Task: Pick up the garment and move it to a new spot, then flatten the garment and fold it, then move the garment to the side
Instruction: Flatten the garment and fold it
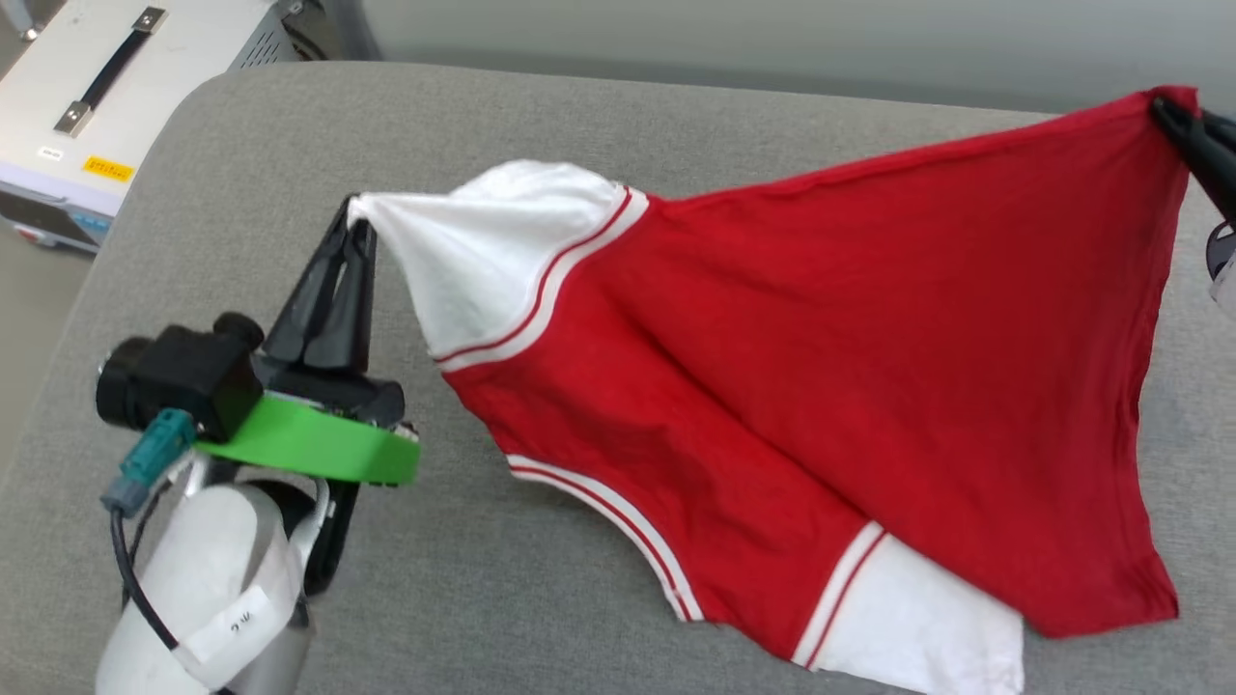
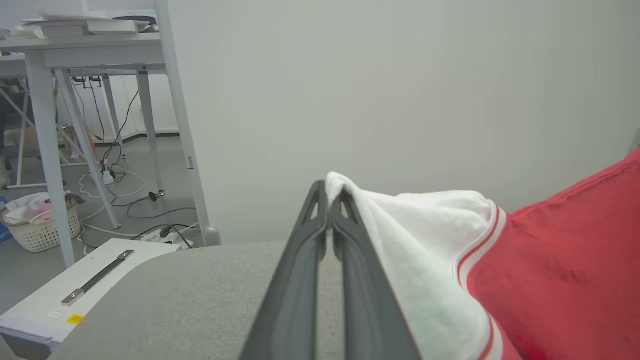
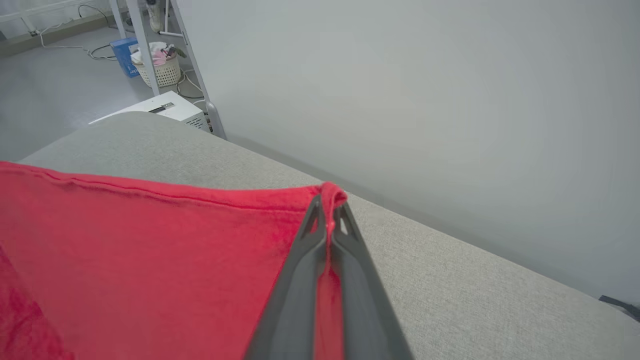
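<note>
Red jersey-style shirt with white short sleeves and red-and-white striped trim (image 1: 772, 386) was held stretched between two robot grippers over a grey fabric-covered cushion (image 1: 290, 145), spanning the head view from centre left to the upper right corner. The left gripper (image 1: 355, 220), at centre left of the frame, was clamped on the tip of one white sleeve, its two dark fingers pressed together around the cloth. The right gripper (image 1: 1173, 114), at the upper right edge, was pinched tight on a corner of the red hem. The shirt's lower part, with the second white sleeve at the bottom right, drooped onto the cushion. A white metal case with a black handle (image 1: 106, 87) sat beside the cushion at the upper left.
</note>
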You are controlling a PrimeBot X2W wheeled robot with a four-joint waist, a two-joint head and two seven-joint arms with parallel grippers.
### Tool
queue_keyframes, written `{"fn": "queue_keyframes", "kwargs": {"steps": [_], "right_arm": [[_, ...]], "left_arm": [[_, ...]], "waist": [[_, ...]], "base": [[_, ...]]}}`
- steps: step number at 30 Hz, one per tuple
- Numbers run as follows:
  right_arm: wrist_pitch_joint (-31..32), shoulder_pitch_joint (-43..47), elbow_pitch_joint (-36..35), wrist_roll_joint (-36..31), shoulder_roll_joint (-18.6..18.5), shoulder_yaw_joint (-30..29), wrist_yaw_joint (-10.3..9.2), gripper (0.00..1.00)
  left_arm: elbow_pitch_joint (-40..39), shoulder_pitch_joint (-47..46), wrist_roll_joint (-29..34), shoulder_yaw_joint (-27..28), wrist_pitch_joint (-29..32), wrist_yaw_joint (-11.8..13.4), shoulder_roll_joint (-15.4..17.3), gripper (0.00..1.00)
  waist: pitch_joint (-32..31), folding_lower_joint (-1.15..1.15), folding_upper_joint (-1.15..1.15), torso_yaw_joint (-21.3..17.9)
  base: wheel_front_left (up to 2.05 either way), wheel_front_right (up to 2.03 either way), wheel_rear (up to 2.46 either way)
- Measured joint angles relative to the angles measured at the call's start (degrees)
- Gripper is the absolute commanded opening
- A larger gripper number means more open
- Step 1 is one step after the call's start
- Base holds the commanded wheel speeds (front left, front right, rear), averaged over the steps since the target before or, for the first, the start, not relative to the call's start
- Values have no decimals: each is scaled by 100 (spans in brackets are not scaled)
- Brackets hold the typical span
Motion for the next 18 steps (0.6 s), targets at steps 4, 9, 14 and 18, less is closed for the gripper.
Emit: {"fn": "queue_keyframes", "kwargs": {"steps": [4,9,14,18], "right_arm": [[-253,31,-190,-176,9,-300,0,0],[-333,47,-396,-430,102,-720,0,0],[-242,44,-654,-675,263,-1103,0,0],[-84,9,-844,-792,392,-1407,0,0]], "left_arm": [[-182,-614,8,9,234,-86,145,0],[-204,-1478,18,-63,455,-218,218,0],[-12,-2435,-18,-129,583,-344,255,0],[197,-3139,-63,-248,678,-416,288,0]], "waist": [[-130,0,0,-155],[-236,0,0,-303],[-272,0,0,-413],[-219,0,0,-459]], "base": [[0,0,0],[0,0,0],[0,0,0],[0,0,0]]}}
